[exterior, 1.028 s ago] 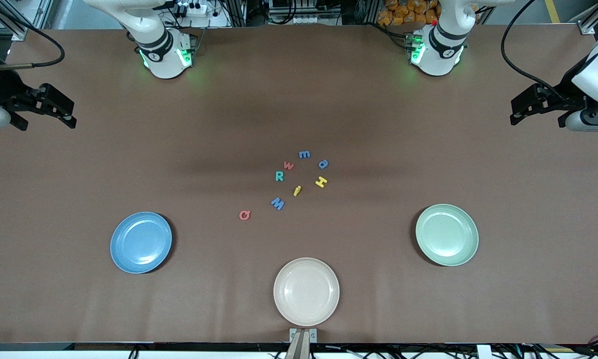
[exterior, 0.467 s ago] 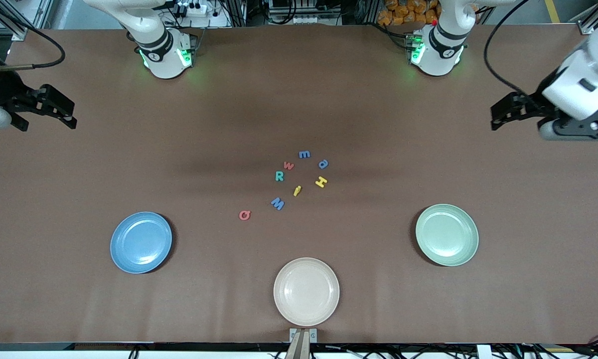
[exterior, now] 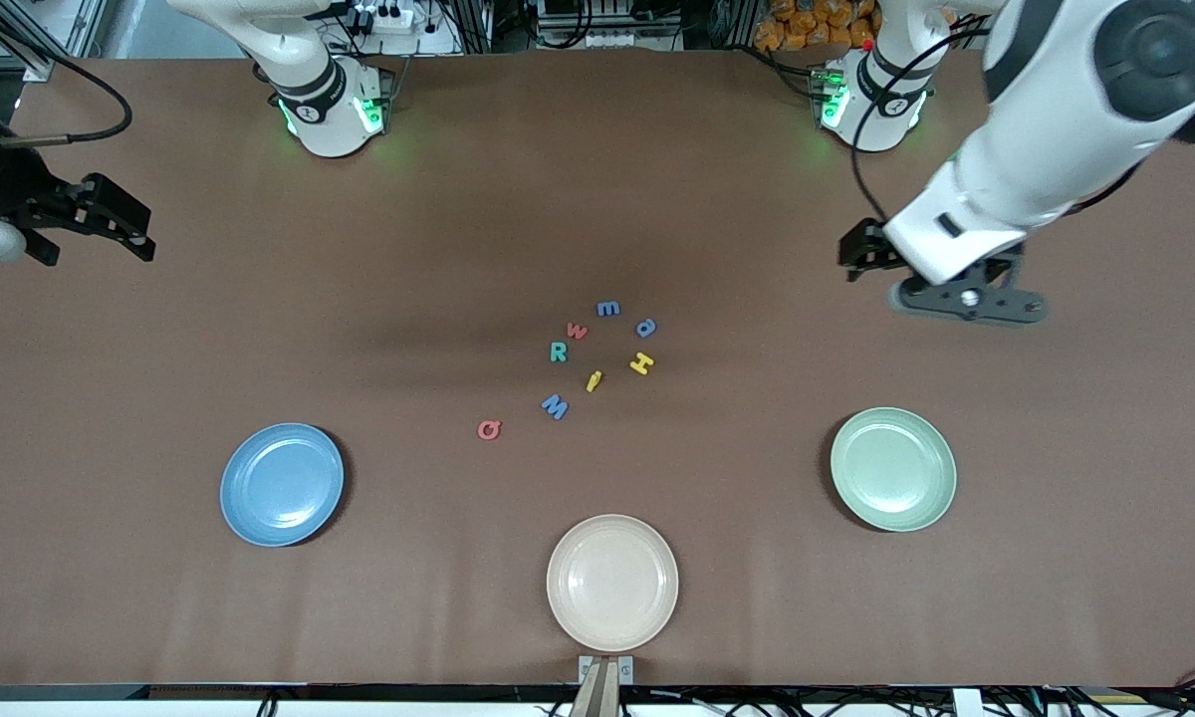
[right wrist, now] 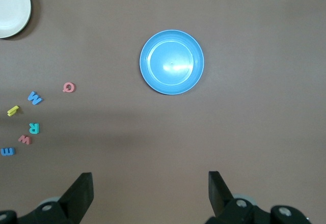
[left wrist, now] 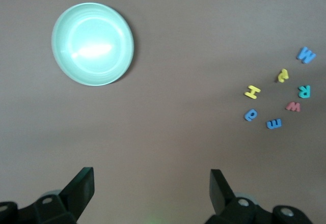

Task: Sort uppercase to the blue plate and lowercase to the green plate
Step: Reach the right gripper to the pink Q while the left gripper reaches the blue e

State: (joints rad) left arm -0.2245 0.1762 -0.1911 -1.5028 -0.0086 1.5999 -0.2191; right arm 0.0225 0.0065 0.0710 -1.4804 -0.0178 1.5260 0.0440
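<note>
A cluster of foam letters lies mid-table. The uppercase ones are yellow H (exterior: 641,362), teal R (exterior: 558,352) and blue M (exterior: 555,405). The lowercase ones are blue m (exterior: 608,308), blue a (exterior: 645,327), red a, red w (exterior: 578,331) and a yellow f (exterior: 594,380). Both the blue plate (exterior: 282,485) and the green plate (exterior: 893,468) hold nothing. My left gripper (exterior: 853,253) hangs open over bare table between the letters and the left arm's end. My right gripper (exterior: 137,231) waits open over the right arm's end.
A beige plate (exterior: 612,583) sits nearest the front camera, between the two coloured plates. A small metal bracket (exterior: 605,669) stands at the table edge just below it. The arm bases (exterior: 334,110) stand along the top edge.
The left arm has swung in from its end of the table toward the letters, its gripper staying open. The right arm has not moved, and no letter has shifted.
</note>
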